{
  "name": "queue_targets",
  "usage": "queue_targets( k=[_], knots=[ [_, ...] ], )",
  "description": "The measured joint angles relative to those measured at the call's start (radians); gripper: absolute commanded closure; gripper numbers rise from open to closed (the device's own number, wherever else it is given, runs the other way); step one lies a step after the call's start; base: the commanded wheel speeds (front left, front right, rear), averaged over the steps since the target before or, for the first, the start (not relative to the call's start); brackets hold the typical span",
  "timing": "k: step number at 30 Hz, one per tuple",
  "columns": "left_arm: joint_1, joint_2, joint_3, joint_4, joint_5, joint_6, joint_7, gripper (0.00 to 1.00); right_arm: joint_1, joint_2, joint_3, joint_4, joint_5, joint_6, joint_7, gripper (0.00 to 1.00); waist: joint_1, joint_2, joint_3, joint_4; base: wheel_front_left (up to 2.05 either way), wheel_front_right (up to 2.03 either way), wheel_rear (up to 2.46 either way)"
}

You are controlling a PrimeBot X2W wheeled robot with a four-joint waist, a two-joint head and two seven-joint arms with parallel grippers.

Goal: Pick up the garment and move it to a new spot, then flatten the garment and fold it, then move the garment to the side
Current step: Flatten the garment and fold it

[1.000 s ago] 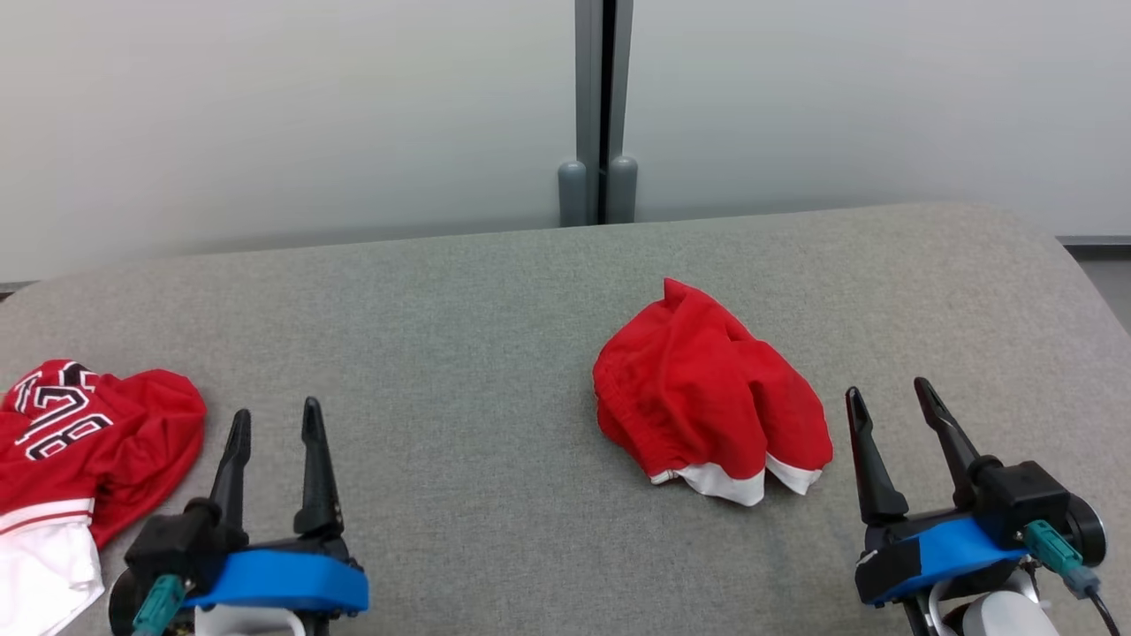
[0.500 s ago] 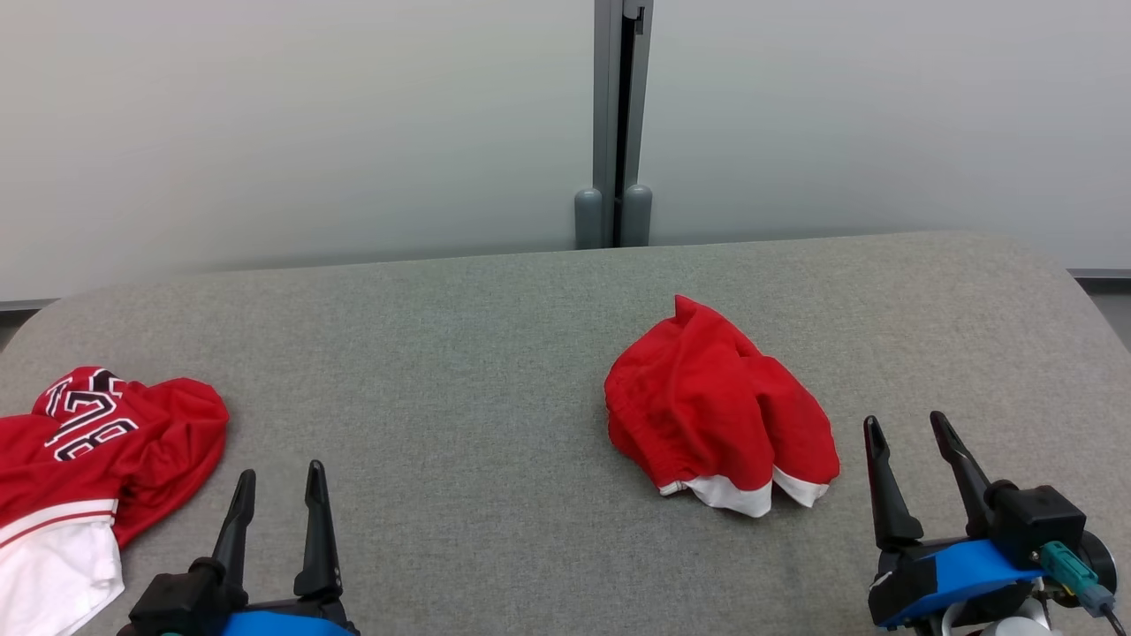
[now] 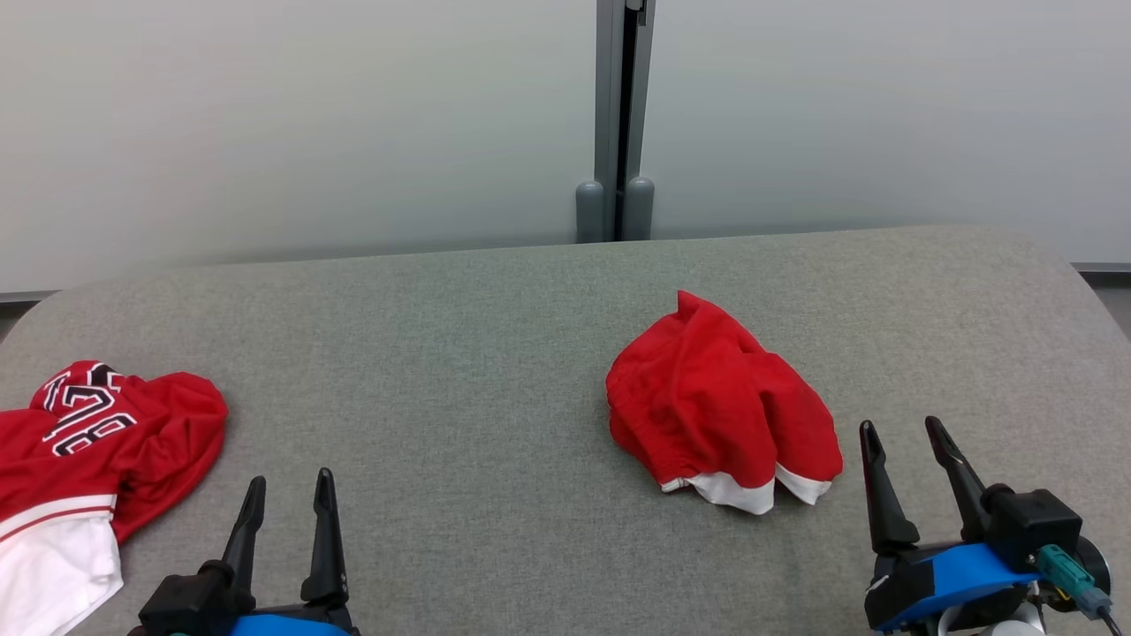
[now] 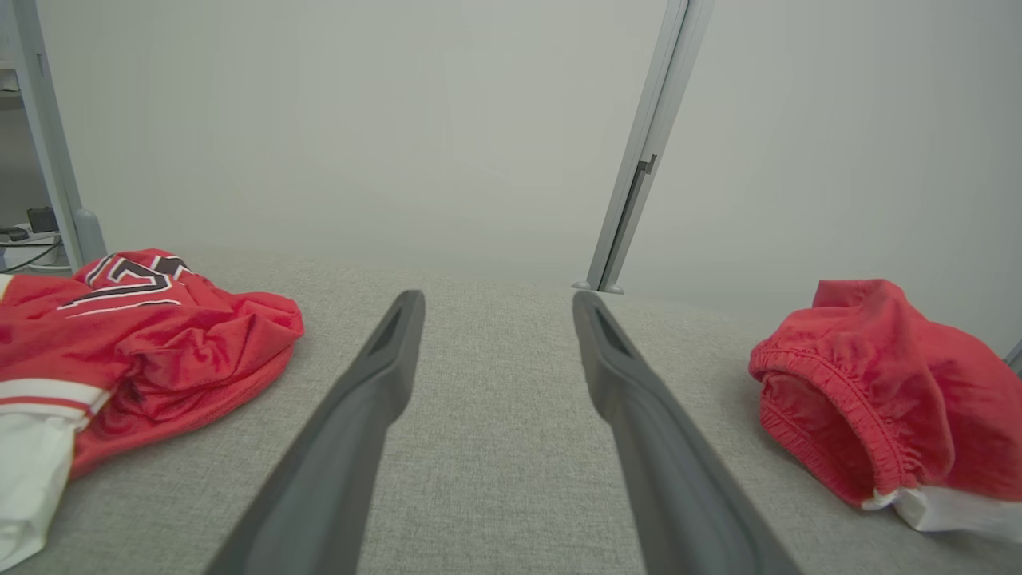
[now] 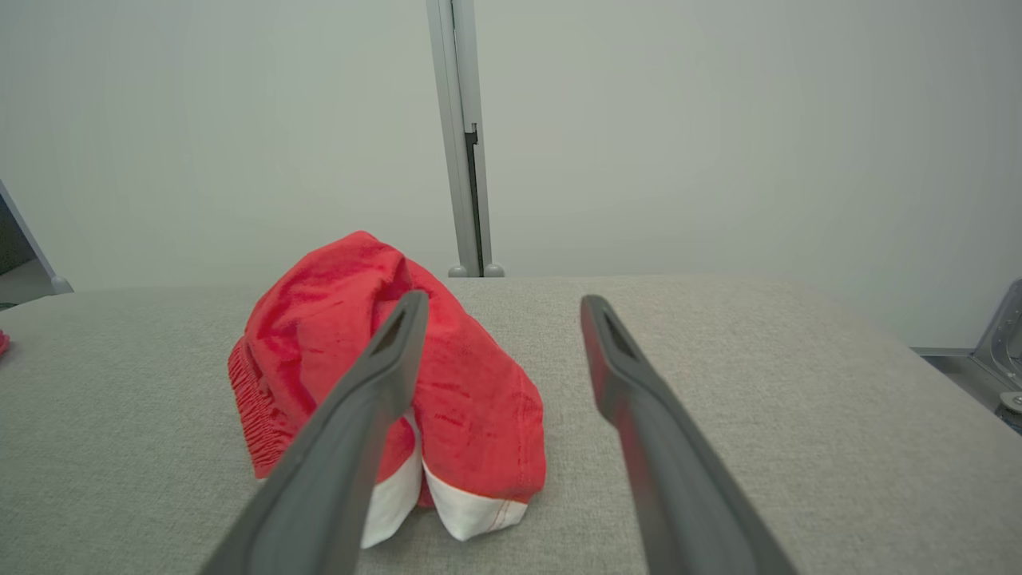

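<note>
**Both end effectors eased back toward the near edge; shorts untouched**

Since a second ago both end effectors sit lower in the head view, and by more than the cloth does. They have drawn back a little while the head camera also shifted. Neither garment has moved on the tabletop [image 3: 459, 353].

Nearest, the left end effector [image 3: 291, 477] points to 12 o'clock, fingers apart and holding nothing. The right end effector [image 3: 899, 424] leans slightly toward 11 o'clock, fingers likewise apart and empty.

A numbered red jersey [image 3: 106, 433] lies crumpled at 9 o'clock, near the left end effector.

The red shorts [image 3: 720, 402], which I take to be the task's garment, lie bunched right of centre. They are at 10 o'clock from the right end effector and close beyond its fingertips. From the left one they are at 2 o'clock and well apart, so the right arm is nearer. Their long axis runs from a raised peak at 11 o'clock to white hems at 5 o'clock. The elastic waistband faces 9 o'clock.

A grey post [image 3: 617, 115] stands beyond the far edge at 12 o'clock.
</note>
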Motion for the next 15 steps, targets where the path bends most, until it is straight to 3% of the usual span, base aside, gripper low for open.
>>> queue_targets(
  k=[6, 11, 15],
  knots=[
    [-0.020, 0.008, -0.024, 0.044, 0.006, -0.008, 0.000, 0.00, -0.003, 0.000, 0.011, 0.004, 0.005, 0.000, -0.004, 0.00, 0.0000, 0.0000, 0.015, -0.011, 0.00, 0.00, 0.00],
    [-0.137, 0.044, -0.151, 0.121, 0.011, -0.009, 0.052, 0.00, -0.024, 0.000, 0.035, 0.001, 0.007, 0.000, -0.006, 0.00, 0.0001, 0.0003, 0.057, -0.049, 0.00, 0.00, 0.00],
    [-0.260, 0.059, -0.292, 0.191, -0.064, -0.010, 0.149, 0.00, -0.056, 0.001, 0.065, -0.002, 0.016, 0.000, -0.007, 0.00, 0.0001, 0.0003, 0.109, -0.106, 0.00, 0.00, 0.00]
  ],
)
